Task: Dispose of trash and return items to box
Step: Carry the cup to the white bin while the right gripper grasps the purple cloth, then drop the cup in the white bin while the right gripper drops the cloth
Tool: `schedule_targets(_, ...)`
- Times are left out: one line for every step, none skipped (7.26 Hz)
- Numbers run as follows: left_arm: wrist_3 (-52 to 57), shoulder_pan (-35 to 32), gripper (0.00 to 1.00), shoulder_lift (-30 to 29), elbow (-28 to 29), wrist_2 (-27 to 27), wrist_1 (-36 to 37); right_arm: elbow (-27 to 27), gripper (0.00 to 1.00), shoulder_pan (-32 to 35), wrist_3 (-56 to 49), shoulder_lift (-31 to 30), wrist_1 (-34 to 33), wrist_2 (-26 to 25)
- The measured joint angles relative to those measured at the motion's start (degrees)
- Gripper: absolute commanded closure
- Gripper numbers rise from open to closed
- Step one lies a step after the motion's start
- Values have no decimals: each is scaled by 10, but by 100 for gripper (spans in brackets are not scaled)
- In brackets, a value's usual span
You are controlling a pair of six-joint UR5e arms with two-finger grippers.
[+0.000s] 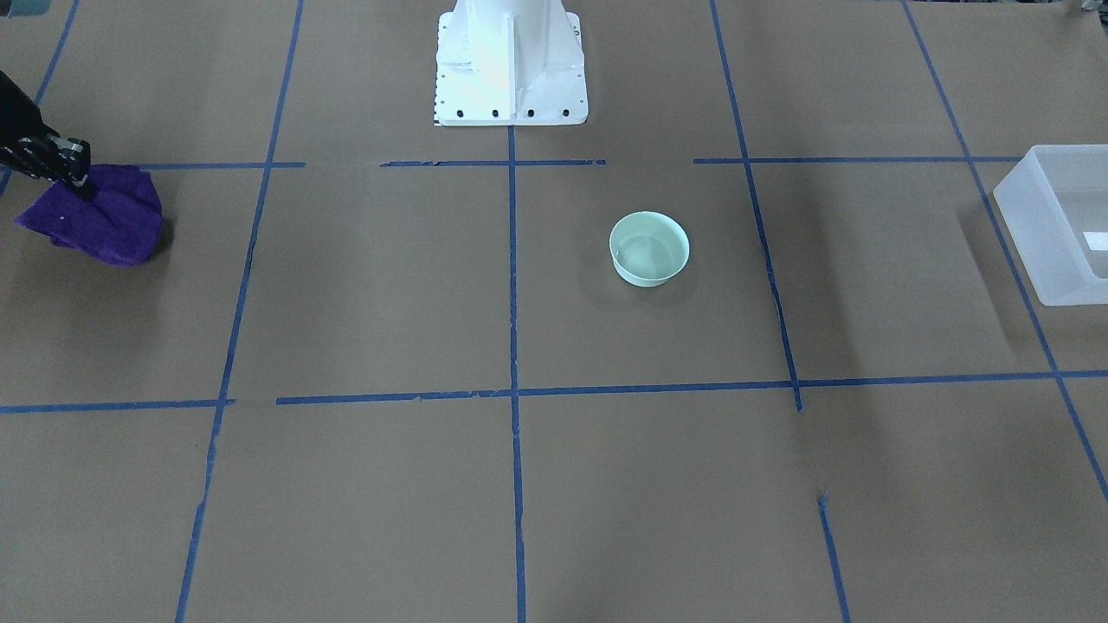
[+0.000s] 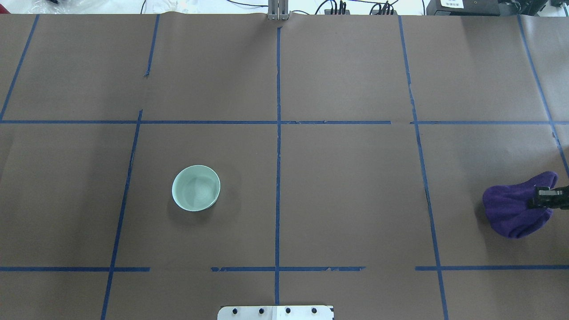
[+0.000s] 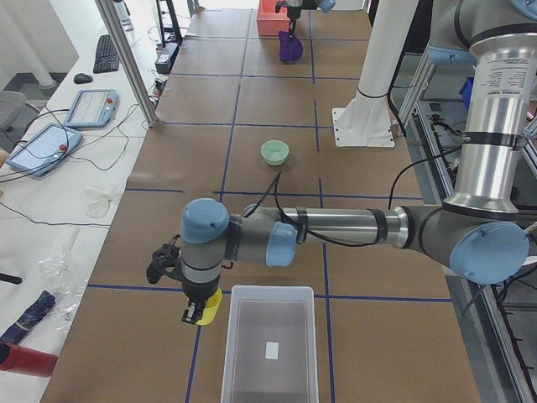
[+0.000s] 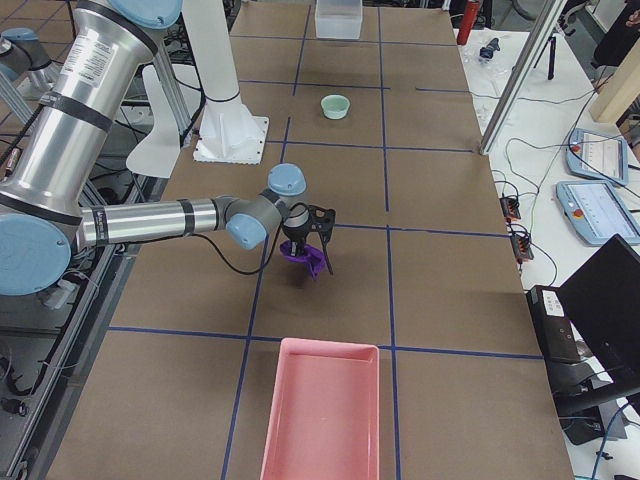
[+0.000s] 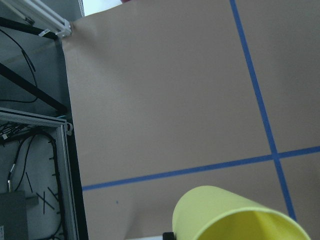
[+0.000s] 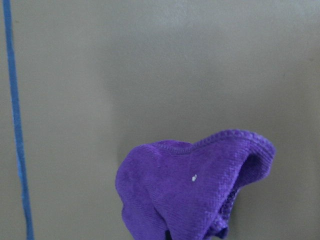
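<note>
Brown-papered table with blue tape lines: left gripper (image 3: 197,313) clamps the yellow cup (image 3: 211,306) just beside the frosted bin (image 3: 270,289). Right gripper (image 2: 540,198) pinches the purple cloth (image 2: 511,213). Mint-green bowl (image 2: 196,188) sits well apart from both.

A bunched purple cloth (image 6: 192,192) is shown, its hemmed edge arched on top. Brown paper (image 6: 150,75) is seen behind it, and a blue tape line (image 6: 15,125) well left of it.
</note>
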Motion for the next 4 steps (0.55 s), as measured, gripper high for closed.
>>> schedule_targets(-9, 0, 100, 40, 2, -3, -37, 34, 100, 49, -61, 9, -80, 9)
schedule_targets(-16, 2, 100, 66, 4, -12, -55, 49, 100, 108, -148, 26, -162, 13)
schedule_targets(-19, 9, 100, 84, 5, -30, -61, 54, 100, 167, -246, 46, -234, 13)
schedule_targets(-20, 27, 100, 96, 6, -53, -64, 54, 100, 218, -337, 66, -295, 11)
